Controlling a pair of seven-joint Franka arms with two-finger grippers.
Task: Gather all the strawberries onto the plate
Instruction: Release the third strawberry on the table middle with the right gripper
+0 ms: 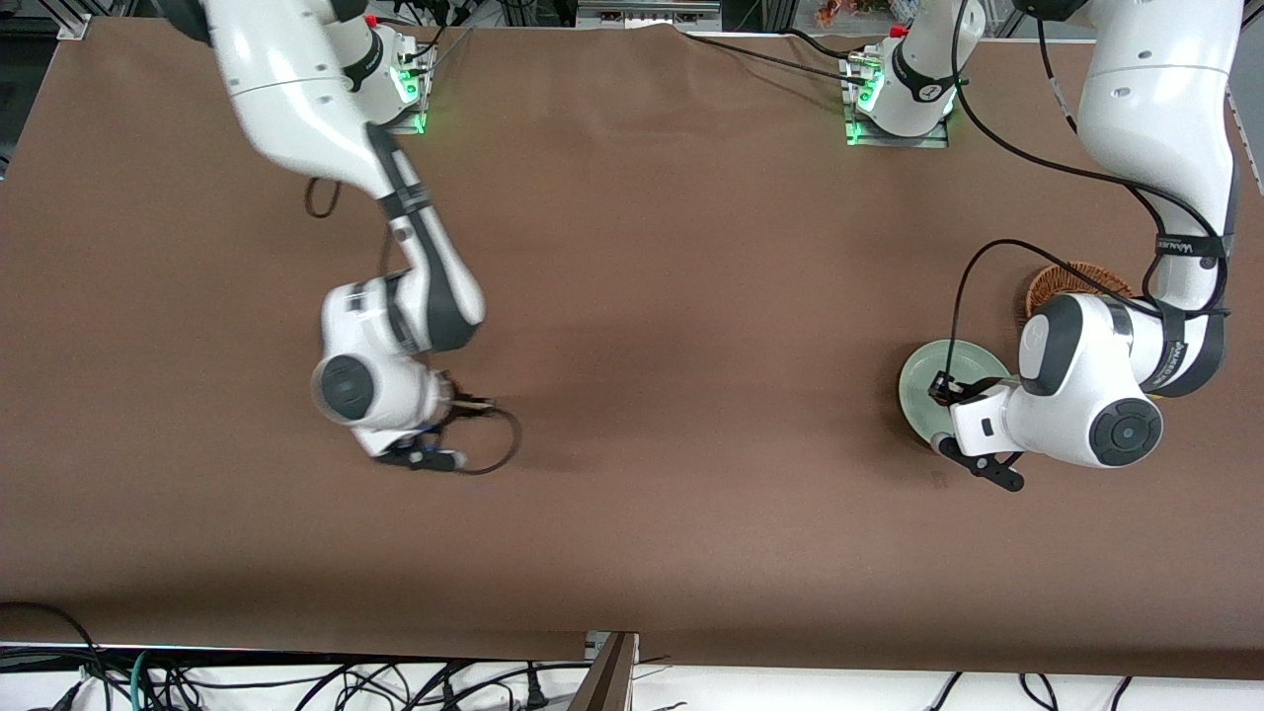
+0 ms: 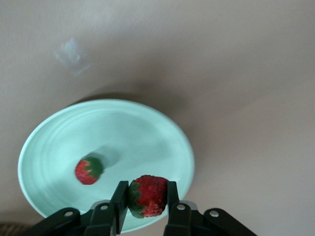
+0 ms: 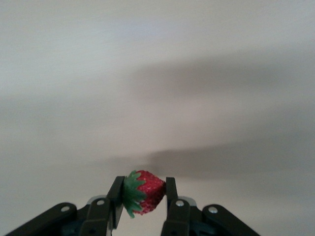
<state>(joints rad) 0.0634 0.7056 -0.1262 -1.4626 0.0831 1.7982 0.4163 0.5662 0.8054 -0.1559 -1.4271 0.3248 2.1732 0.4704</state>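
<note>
My left gripper (image 2: 146, 196) is shut on a red strawberry (image 2: 150, 194) with a green cap and hangs over the rim of the pale mint-green plate (image 2: 123, 128). A second strawberry (image 2: 88, 170) lies in the plate. In the front view the plate (image 1: 933, 367) sits toward the left arm's end of the table, partly hidden under the left gripper (image 1: 945, 392). My right gripper (image 3: 143, 192) is shut on another strawberry (image 3: 146, 191) over bare brown table. In the front view the right gripper (image 1: 469, 403) is toward the right arm's end.
A brown wicker basket (image 1: 1071, 281) stands beside the plate, farther from the front camera, and is mostly hidden by the left arm. A black cable loop (image 1: 509, 444) hangs by the right hand. Brown cloth covers the whole table.
</note>
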